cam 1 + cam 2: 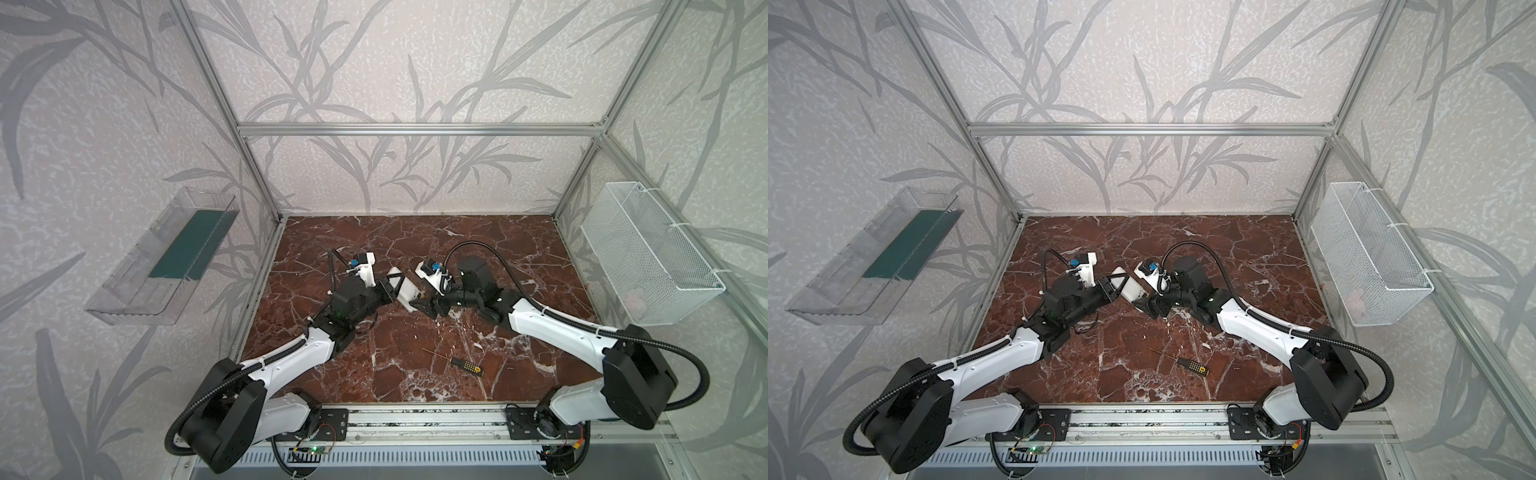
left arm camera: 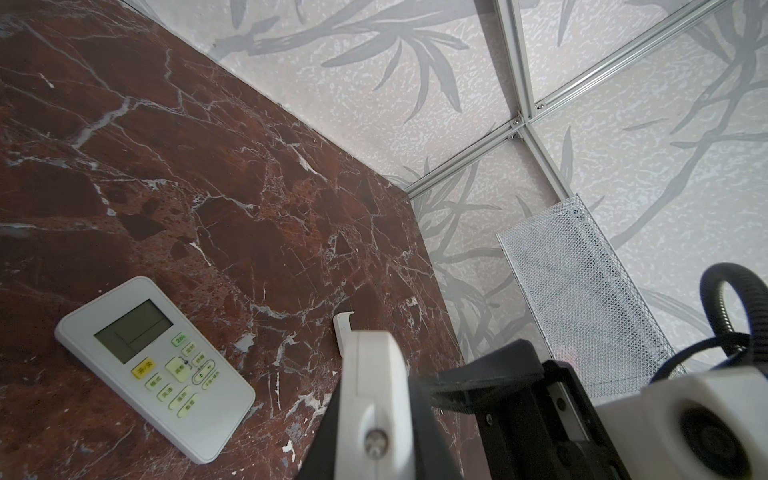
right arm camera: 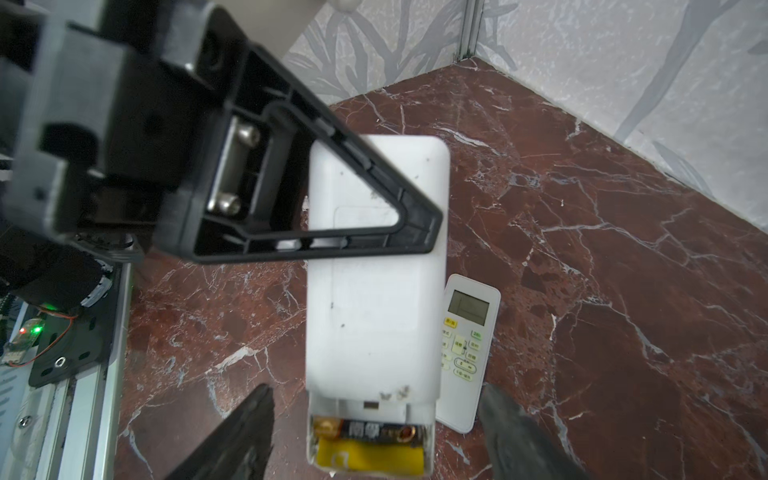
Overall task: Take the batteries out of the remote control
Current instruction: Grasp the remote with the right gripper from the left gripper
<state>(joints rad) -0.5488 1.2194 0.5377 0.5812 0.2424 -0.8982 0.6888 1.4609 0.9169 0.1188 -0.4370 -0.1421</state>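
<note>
So, how does the left gripper (image 1: 397, 286) stand?

It is pressed together on a white rectangular plastic remote control (image 3: 374, 311) and holds it in the air above the red-brown marble table (image 1: 374, 232), with the back side up. One black triangular finger (image 3: 374, 243) lies across that back.

And the right gripper (image 3: 377, 392)?

Its jaws are spread. The two dark fingertips (image 3: 249, 428) stand on both sides of the remote's lower end and do not touch it. At this end the compartment is uncovered and the batteries (image 3: 370, 455) sit inside: a slim yellow cylinder and, just beside it, a dark one with copper-coloured ends.

What lies around them?

On the table lies a second white remote (image 2: 153, 374), with its grey screen and pale buttons up. A thin screwdriver with black-and-yellow handle (image 1: 461, 364) lies near the front edge, well apart from both grippers.
</note>
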